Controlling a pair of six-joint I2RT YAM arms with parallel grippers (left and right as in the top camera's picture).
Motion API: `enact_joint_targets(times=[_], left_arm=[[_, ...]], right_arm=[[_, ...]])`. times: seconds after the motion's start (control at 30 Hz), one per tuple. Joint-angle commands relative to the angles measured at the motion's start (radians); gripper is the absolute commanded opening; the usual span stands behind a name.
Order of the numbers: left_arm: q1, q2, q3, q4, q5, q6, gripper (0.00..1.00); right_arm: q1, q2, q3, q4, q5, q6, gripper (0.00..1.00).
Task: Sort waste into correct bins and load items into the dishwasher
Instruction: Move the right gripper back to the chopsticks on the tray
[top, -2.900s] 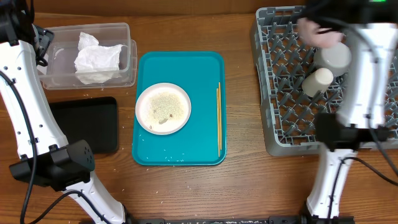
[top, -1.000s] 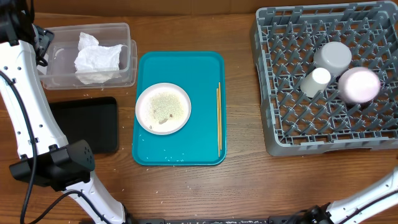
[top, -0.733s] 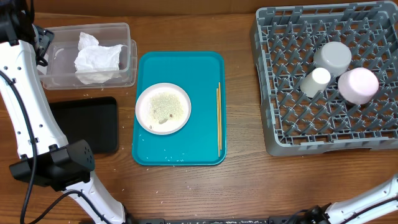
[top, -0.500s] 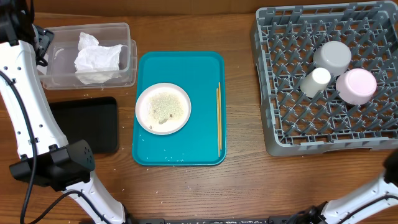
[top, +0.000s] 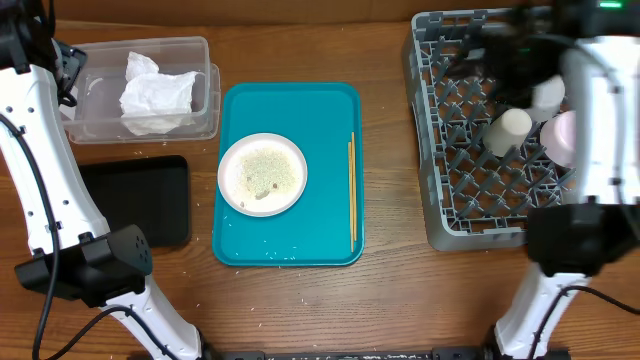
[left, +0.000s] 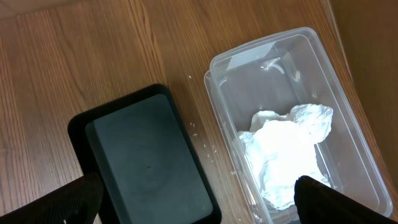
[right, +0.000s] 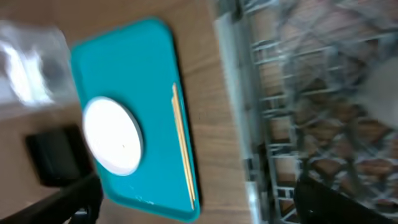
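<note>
The right arm (top: 598, 130), nearly gone from the overhead view moments before, swung back over the dish rack (top: 455, 190) at 3 o'clock, partly covering the newly arrived pink cup (top: 561, 137).

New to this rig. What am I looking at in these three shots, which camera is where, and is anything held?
Two robot arms at a wooden table, each ending in a two-finger gripper. The wide picture comes from a fixed camera overhead; the other two come from cameras on the wrists, looking past each arm's own fingers. On the table: a teal tray with a plate of food scraps and chopsticks, a clear bin with tissue, a black bin, and a dish rack holding cups. The left gripper hangs open above the two bins; the right gripper, blurred, is open near the rack. Neither holds anything.
</note>
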Motion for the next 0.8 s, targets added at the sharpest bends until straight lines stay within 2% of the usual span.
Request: enact_joint_targets(times=[0.0,0.07,0.17,0.23,0.3,0.4,0.47,0.63,0.77], left_arm=[[-0.006,0.009,-0.001,0.001,-0.019,-0.009,1.00],[-0.006,0.009,-0.001,0.001,-0.019,-0.009,1.00],[-0.006,0.009,-0.001,0.000,-0.019,-0.009,1.00],[-0.006,0.009,-0.001,0.000,-0.019,-0.009,1.00],[-0.006,0.009,-0.001,0.001,-0.019,-0.009,1.00],[-0.006,0.009,-0.001,0.000,-0.019,-0.009,1.00],[-0.006,0.009,-0.001,0.001,-0.019,-0.009,1.00],[-0.006,0.009,-0.001,0.001,-0.019,-0.009,1.00],[-0.006,0.009,-0.001,0.000,-0.019,-0.009,1.00]], right_arm=[[0.154,0.016,0.007,-0.002,0.306,0.067,1.00],[0.236,0.029,-0.022,0.006,0.397,0.105,1.00],[0.333,0.048,-0.086,0.030,0.415,0.111,0.99],[0.380,0.060,-0.142,0.055,0.415,0.134,0.92],[0.416,0.065,-0.204,0.086,0.394,0.139,0.78],[0.485,0.065,-0.347,0.189,0.347,0.139,0.42],[0.526,0.065,-0.432,0.260,0.356,0.139,0.34],[0.581,0.065,-0.583,0.406,0.367,0.162,0.26],[0.591,0.065,-0.661,0.471,0.366,0.203,0.27]])
